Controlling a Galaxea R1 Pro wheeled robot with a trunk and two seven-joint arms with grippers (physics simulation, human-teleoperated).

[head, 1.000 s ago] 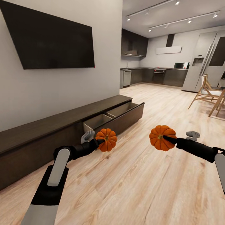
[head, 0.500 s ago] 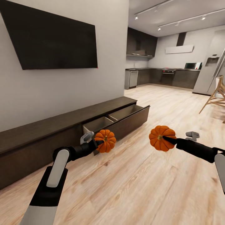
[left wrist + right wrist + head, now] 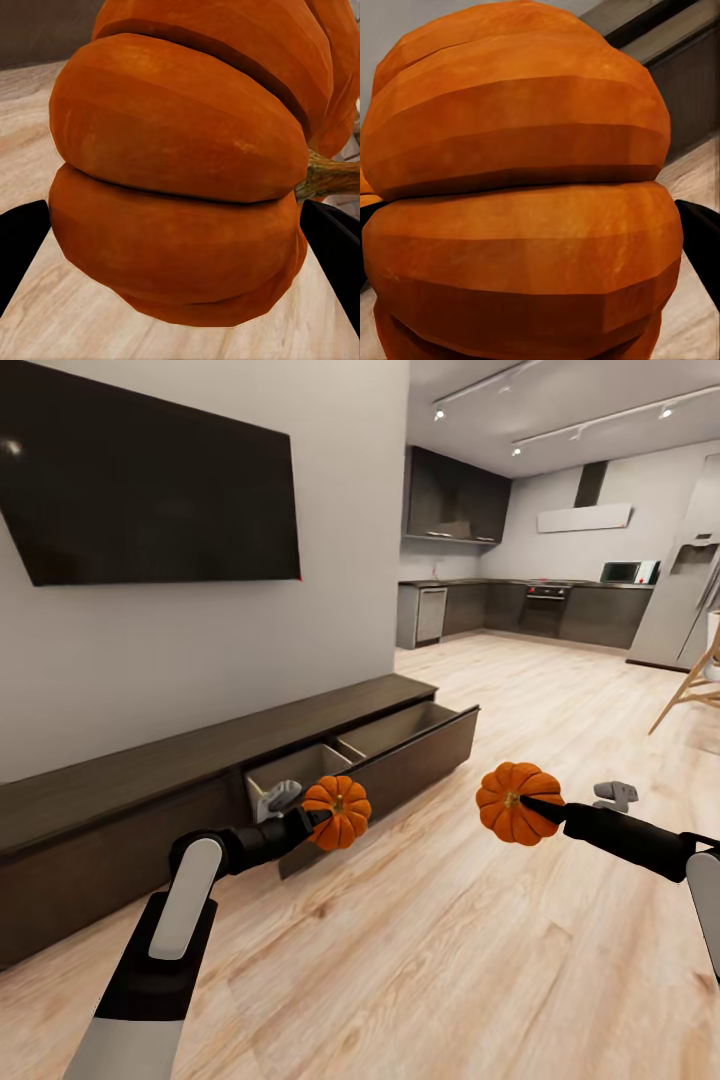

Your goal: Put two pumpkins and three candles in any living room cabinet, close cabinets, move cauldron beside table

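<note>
I hold two ribbed orange pumpkins above the wooden floor. My left gripper [image 3: 330,815] is shut on the left pumpkin [image 3: 338,812], which hangs just in front of the cabinet's [image 3: 150,780] open drawer [image 3: 385,745]. My right gripper [image 3: 525,802] is shut on the right pumpkin [image 3: 518,802], out over the bare floor. Up close, the left pumpkin [image 3: 187,172] sits between dark fingers [image 3: 22,240], and the right pumpkin [image 3: 521,195] blocks most of the right wrist view. The drawer is pulled out and shows pale, divided insides. No candles or cauldron are in sight.
A dark television [image 3: 150,490] hangs on the wall above the cabinet. Beyond lies the kitchen with glossy dark cupboards [image 3: 520,610] and a fridge [image 3: 685,600]. A wooden chair [image 3: 695,695] stands at the far right. Pale plank floor [image 3: 430,950] spreads in front of me.
The whole view has shifted left and nearer to the cabinet, so the camera has moved. Both pumpkins keep their places in the grippers.
</note>
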